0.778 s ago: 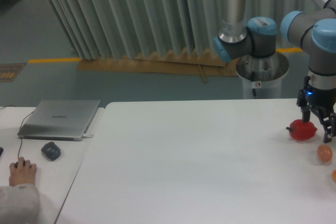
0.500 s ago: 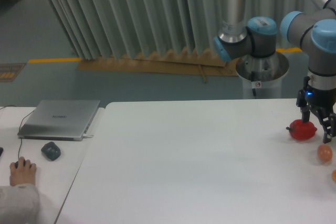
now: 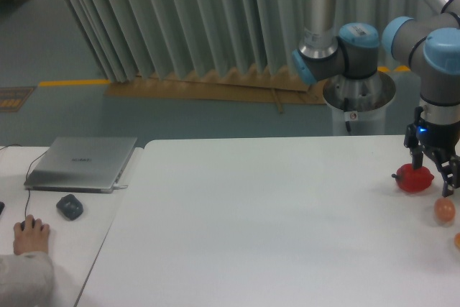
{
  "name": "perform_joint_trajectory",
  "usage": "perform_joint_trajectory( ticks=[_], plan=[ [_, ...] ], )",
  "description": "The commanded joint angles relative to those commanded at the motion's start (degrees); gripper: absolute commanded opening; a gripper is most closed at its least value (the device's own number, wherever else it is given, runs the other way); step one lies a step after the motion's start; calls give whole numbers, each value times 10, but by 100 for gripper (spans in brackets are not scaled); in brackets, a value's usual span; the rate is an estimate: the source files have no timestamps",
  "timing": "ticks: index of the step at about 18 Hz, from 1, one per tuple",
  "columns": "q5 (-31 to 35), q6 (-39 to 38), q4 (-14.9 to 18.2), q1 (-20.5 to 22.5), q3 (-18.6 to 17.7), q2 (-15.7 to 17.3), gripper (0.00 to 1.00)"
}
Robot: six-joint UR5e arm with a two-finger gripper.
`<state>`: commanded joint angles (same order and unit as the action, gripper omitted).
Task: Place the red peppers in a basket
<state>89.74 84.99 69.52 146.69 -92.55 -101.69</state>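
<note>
Up right, UR5e arm reaching down over white table. At left, closed laptop and a person's hand on a side desk. Gripper lowered over red pepper near table's right edge, fingers still well above it; grip open. Just beside, orange egg.

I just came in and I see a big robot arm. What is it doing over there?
The robot's gripper is down at the right end of the white table, right over a small red pepper, with its fingers still well above it. It is not squeezing the pepper yet. The pepper looks to be sitting on the table. Two little orange balls lie close by. No basket is in view. At the far left, a person's hand rests on a mouse near a closed laptop.
</note>
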Motion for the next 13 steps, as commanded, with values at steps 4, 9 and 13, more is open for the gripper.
perform_joint_trajectory(
  ticks=[4, 9, 13],
  plan=[
    [-3, 2, 2, -1, -2, -2, 100],
    [0, -1, 1, -1, -3, -2, 100],
    [-1, -5, 2, -1, -2, -1, 100]
  ],
)
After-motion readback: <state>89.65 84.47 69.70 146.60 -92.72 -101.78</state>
